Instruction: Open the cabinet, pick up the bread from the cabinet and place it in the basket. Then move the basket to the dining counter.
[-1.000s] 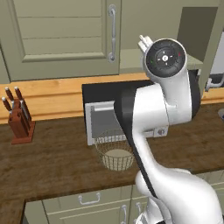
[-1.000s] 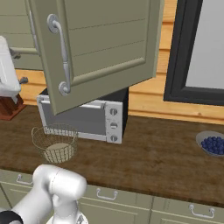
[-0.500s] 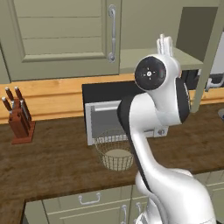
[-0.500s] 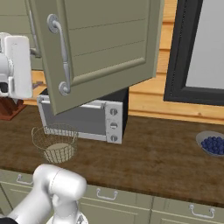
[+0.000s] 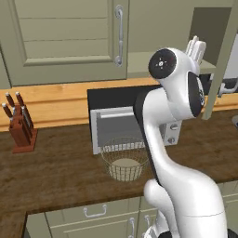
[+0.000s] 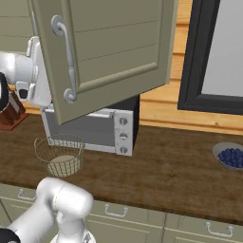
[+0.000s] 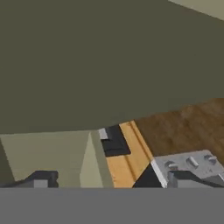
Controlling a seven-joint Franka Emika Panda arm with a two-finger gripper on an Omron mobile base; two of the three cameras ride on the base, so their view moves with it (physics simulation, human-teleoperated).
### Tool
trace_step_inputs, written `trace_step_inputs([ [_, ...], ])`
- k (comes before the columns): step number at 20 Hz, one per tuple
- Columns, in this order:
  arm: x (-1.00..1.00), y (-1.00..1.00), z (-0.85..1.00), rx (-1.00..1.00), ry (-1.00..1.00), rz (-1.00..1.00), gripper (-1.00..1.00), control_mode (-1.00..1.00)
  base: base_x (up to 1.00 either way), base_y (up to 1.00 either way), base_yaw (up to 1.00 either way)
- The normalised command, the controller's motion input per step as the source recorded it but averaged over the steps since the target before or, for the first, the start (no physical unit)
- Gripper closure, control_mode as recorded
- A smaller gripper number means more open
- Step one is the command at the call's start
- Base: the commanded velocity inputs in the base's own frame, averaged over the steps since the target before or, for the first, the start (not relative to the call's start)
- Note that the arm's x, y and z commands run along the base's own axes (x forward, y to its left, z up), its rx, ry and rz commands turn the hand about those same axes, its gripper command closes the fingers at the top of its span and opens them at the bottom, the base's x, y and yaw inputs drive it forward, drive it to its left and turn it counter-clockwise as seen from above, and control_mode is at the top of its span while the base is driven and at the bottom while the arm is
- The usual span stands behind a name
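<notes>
gripper - grip state unclear | cabinet door open - close ahead of fingertips

Cabinet: sage-green panelled wall cupboard. Left door shut, vertical silver bar handle at its right edge. Right door swung wide open, handle seen on outer face.

Basket: round cream wire mesh, pale flat base, upright on dark wood worktop, just before toaster oven; seen also at. Nothing seen inside.
</notes>
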Motion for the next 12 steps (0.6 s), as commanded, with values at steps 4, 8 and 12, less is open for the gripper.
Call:
trace_step_inputs([
  [4, -0.13, -0.58, -0.12, 0.26, -0.24, -0.35, -1.0, -1.0, 0.0, 0.0, 0.0],
  [8, -0.43, -0.9, -0.04, 0.25, -0.2, -0.32, -1.0, -1.0, 0.0, 0.0, 0.0],
  [12, -0.24, -1.0, -0.06, 0.25, -0.18, -0.27, -1.0, -1.0, 0.0, 0.0, 0.0],
])
